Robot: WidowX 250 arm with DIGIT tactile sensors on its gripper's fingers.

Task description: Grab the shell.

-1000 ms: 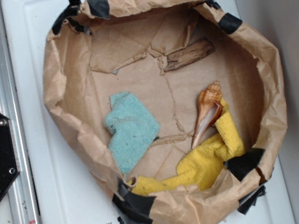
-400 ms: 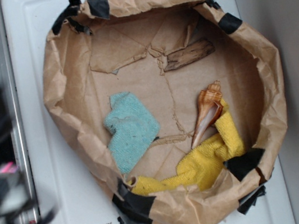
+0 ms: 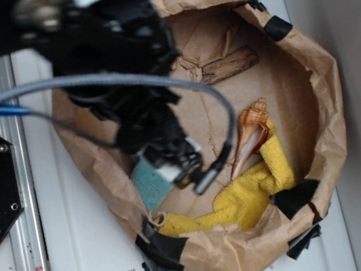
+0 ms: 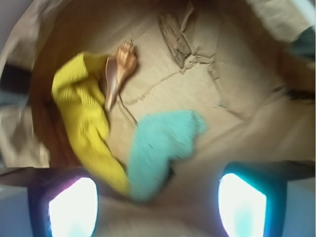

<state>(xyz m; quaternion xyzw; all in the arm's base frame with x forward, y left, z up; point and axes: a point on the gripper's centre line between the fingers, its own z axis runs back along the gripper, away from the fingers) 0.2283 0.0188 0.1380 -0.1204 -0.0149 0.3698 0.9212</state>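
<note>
My claw [image 4: 158, 207] hangs wide open and empty over the teal cloth [image 4: 163, 145], since the shell [image 3: 249, 135] lies off to one side, propped on the yellow cloth [image 3: 251, 193].

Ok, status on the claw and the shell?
Claw open, empty, above teal cloth. Shell untouched, tip on yellow cloth. Nothing blocking.

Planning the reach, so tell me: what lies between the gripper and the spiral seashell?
Wrist view: the turquoise cloth and bare brown paper lie between the open gripper and the orange-brown shell.
</note>
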